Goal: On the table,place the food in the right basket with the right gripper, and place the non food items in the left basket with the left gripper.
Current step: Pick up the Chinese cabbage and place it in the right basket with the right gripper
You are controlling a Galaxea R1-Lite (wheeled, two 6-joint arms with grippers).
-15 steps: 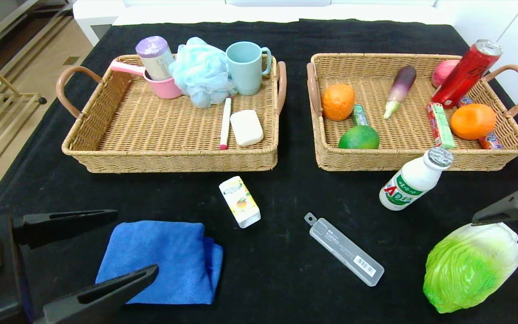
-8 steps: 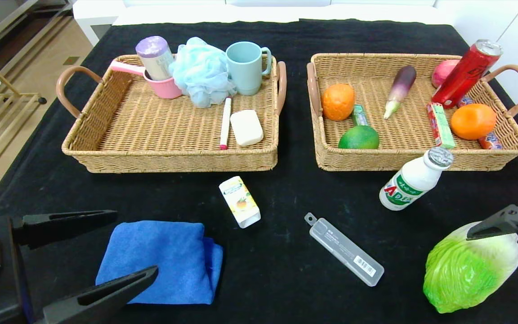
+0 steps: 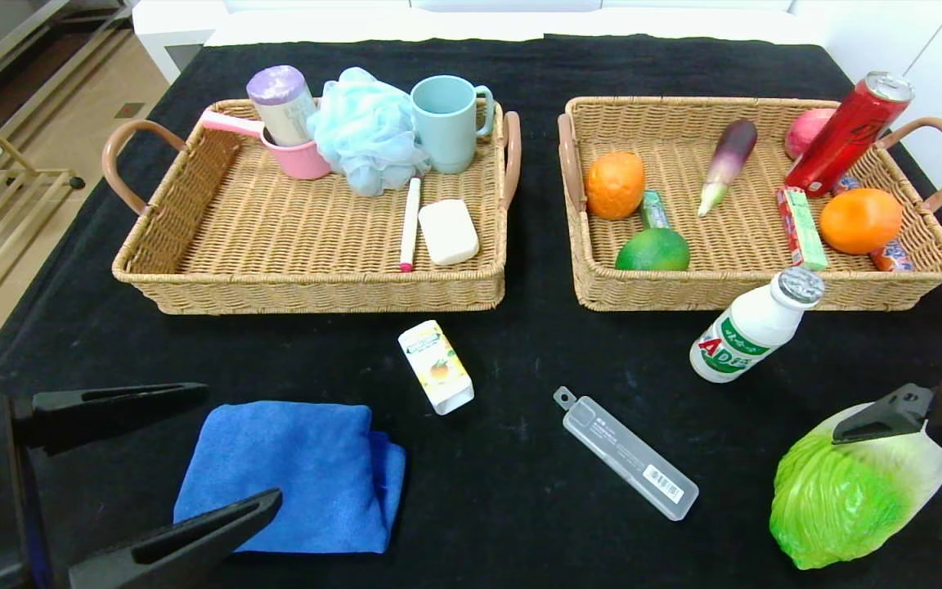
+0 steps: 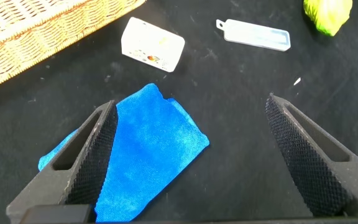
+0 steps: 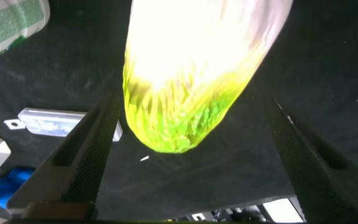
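A folded blue towel [image 3: 291,474] lies at the front left of the table [image 3: 520,491]. My left gripper [image 3: 242,446] hovers over its near edge, open and empty; it also shows in the left wrist view [image 4: 190,102] above the towel [image 4: 135,149]. The clear plastic case [image 3: 626,454] lies at the front centre. The white-yellow carton [image 3: 436,366] lies in front of the left basket [image 3: 316,290]. The white bottle [image 3: 753,327] leans against the right basket [image 3: 765,290]. My right gripper [image 5: 191,115] is open, its jaws standing either side of the cabbage [image 3: 855,491].
The left basket holds a pink cup [image 3: 295,155], a bath puff [image 3: 369,127], a mug [image 3: 446,123], a pen and soap [image 3: 448,231]. The right basket holds oranges [image 3: 859,219], a lime [image 3: 652,250], an eggplant [image 3: 728,159] and a red can [image 3: 847,135].
My right gripper has moved nearer and lower, coming down over the cabbage. My left gripper has barely moved.
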